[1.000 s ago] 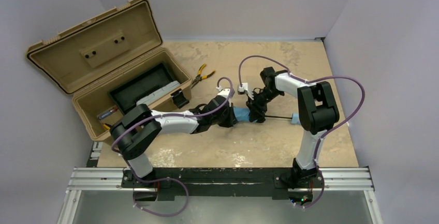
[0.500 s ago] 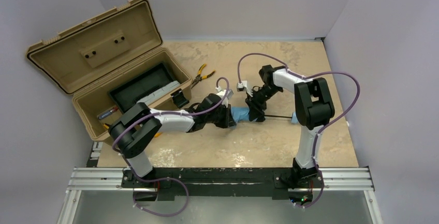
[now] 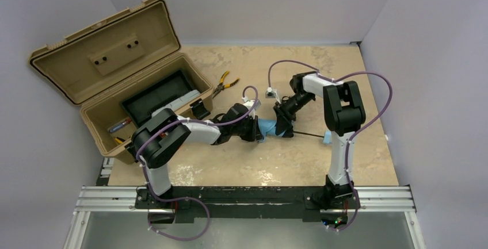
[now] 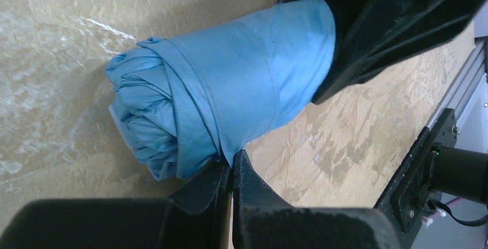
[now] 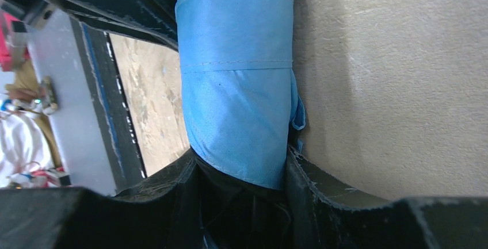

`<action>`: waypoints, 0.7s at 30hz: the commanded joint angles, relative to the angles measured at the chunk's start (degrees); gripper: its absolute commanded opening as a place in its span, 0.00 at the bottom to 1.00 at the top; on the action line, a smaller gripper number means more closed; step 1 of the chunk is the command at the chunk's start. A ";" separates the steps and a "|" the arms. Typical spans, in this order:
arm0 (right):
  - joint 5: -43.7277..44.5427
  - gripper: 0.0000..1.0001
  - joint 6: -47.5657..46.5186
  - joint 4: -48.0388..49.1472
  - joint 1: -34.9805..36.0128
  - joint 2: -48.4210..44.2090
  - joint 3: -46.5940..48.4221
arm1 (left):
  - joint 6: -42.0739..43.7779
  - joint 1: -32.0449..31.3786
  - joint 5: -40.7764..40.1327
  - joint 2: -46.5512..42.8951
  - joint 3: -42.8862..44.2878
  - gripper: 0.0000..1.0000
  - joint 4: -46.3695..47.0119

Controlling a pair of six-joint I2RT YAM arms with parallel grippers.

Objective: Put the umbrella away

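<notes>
The umbrella (image 3: 268,127) lies rolled into a sky-blue bundle in the middle of the counter (image 3: 259,165). Its thin black shaft (image 3: 308,136) runs right to a blue handle (image 3: 327,138), half hidden behind the right arm (image 3: 344,108). The right claw (image 5: 241,165) is clamped across the bundle's right end, one finger on each side. The left claw (image 4: 232,165) has its fingers pressed together, tips against the bundle's left end; whether they pinch fabric is unclear. An open toolbox (image 3: 109,59) sits far left, pliers (image 3: 224,82) just beside it.
</notes>
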 commanded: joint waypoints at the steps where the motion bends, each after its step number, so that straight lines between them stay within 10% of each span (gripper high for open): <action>1: 11.99 0.06 -0.74 4.16 -0.56 8.37 -2.19 | 0.10 0.35 0.01 2.87 1.26 0.00 -5.48; 21: 13.22 0.06 -2.54 1.94 -1.72 11.21 -0.54 | 4.32 1.78 -12.41 3.87 7.36 0.00 -18.33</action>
